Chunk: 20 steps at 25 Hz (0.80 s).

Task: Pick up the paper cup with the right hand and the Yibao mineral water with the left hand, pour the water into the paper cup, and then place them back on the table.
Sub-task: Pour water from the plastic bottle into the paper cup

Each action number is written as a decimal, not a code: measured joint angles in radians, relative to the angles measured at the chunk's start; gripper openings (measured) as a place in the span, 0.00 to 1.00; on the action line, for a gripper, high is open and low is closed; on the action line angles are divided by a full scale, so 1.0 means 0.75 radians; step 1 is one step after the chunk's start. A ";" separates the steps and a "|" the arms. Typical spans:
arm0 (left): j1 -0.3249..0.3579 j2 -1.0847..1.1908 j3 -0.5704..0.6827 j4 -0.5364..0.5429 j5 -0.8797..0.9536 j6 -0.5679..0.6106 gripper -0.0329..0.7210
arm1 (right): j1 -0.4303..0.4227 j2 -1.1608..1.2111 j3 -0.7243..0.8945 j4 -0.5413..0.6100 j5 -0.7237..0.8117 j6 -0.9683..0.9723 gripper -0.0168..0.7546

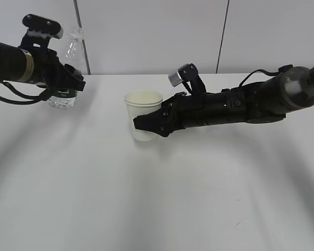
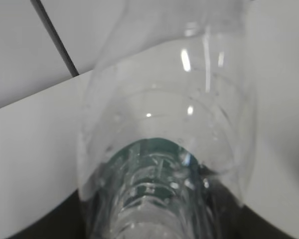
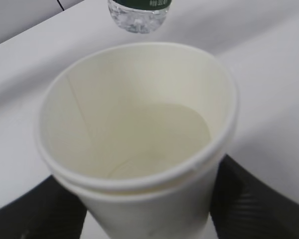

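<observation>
The paper cup (image 1: 143,112) stands upright at mid-table, and its off-white inside fills the right wrist view (image 3: 134,129). My right gripper (image 1: 146,125) is shut on its lower wall, with a black finger (image 3: 254,199) on each side. The Yibao mineral water bottle (image 1: 70,57) is upright at the far left, its base clear of the table (image 1: 157,198). My left gripper (image 1: 68,86) is shut on its lower body. In the left wrist view the clear ribbed bottle (image 2: 164,149) fills the frame. Its base also shows in the right wrist view (image 3: 138,15).
A pale wall with dark vertical seams (image 1: 222,36) runs behind the table's far edge. A small dark scuff (image 1: 240,222) marks the tabletop at the front right. The bottle and cup are about a hand's width apart.
</observation>
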 joint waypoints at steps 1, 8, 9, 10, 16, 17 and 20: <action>0.000 0.015 -0.012 -0.005 -0.001 0.005 0.46 | 0.000 0.000 0.000 0.000 0.000 0.000 0.71; 0.041 0.084 -0.095 -0.099 -0.087 0.078 0.46 | 0.000 0.000 0.000 0.000 0.000 0.000 0.71; 0.050 0.088 -0.098 -0.143 -0.114 0.105 0.46 | 0.000 0.000 0.000 0.000 0.000 0.000 0.71; 0.065 0.092 -0.098 -0.193 -0.146 0.154 0.46 | 0.000 0.000 0.000 0.000 0.000 0.000 0.71; 0.171 0.111 -0.104 -0.521 -0.423 0.400 0.46 | 0.000 0.000 0.000 0.000 0.000 0.000 0.71; 0.186 0.113 -0.104 -0.535 -0.454 0.416 0.46 | 0.000 0.000 0.000 0.000 0.000 0.000 0.71; 0.211 0.116 -0.104 -0.559 -0.523 0.457 0.46 | 0.000 0.000 0.000 0.000 0.000 0.000 0.71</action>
